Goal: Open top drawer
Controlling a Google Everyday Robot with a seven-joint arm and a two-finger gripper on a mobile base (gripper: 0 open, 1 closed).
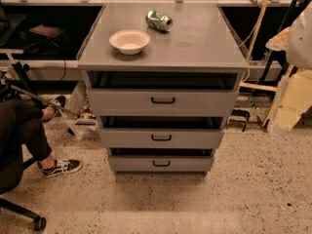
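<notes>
The top drawer [163, 103] is the uppermost and widest of three grey drawers in a grey cabinet in the middle of the camera view. Its flat front carries a small black bar handle [163, 100] at the centre. The front sits just under the cabinet top's front edge, with a dark gap above it. The two narrower drawers, the middle one [161, 138] and the bottom one [161, 164], lie below with like handles. My gripper is in view at the right. A blurred white shape [300, 35] at the right edge may be part of my arm.
On the cabinet top [195, 43] stand a cream bowl [129, 41] and a green can [159, 20] lying on its side. A seated person's leg and black sneaker [59, 166] are at the left. My gripper's yellow fingers are at the right. Speckled floor [195, 204] in front.
</notes>
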